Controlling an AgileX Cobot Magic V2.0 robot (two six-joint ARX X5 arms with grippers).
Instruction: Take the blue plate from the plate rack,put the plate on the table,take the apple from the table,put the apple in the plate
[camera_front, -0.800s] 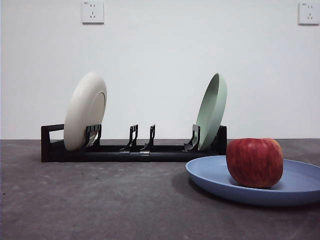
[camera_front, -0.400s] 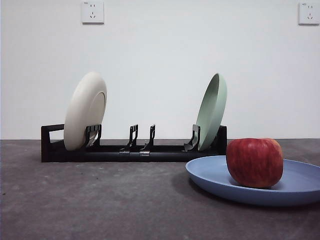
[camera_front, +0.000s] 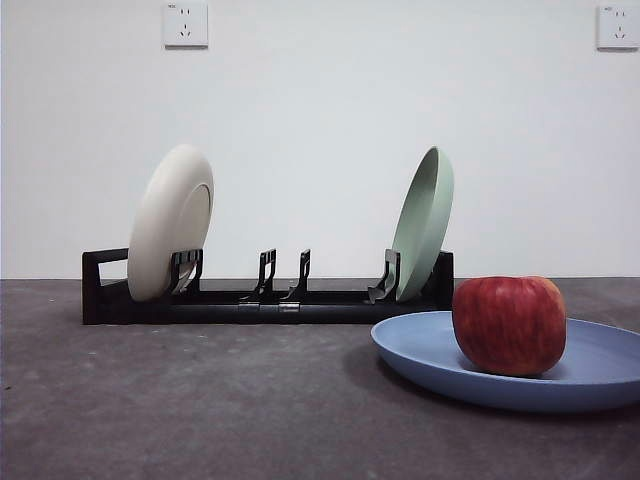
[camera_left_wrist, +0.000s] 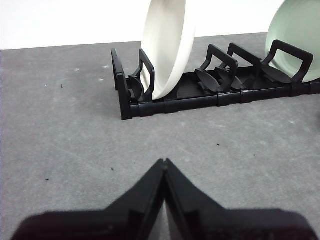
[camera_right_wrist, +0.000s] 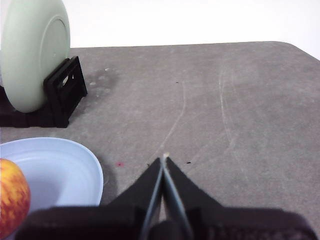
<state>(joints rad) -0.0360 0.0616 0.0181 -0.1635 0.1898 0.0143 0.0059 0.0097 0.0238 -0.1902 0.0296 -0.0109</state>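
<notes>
Front view shows the wide, matte light-blue plate (camera_front: 600, 372) lying flat on the dark grey mottled table (camera_front: 200, 410), its right rim cut off by the picture edge, so I cannot tell how near the table edge it reaches. My round dark red apple (camera_front: 509, 325) sits in it, upright. Behind, the long black plate rack (camera_front: 262, 302) runs left to right. Open tabletop lies before it. My left gripper (camera_left_wrist: 164, 165) and right gripper (camera_right_wrist: 164, 161) are both pinched closed, empty.
</notes>
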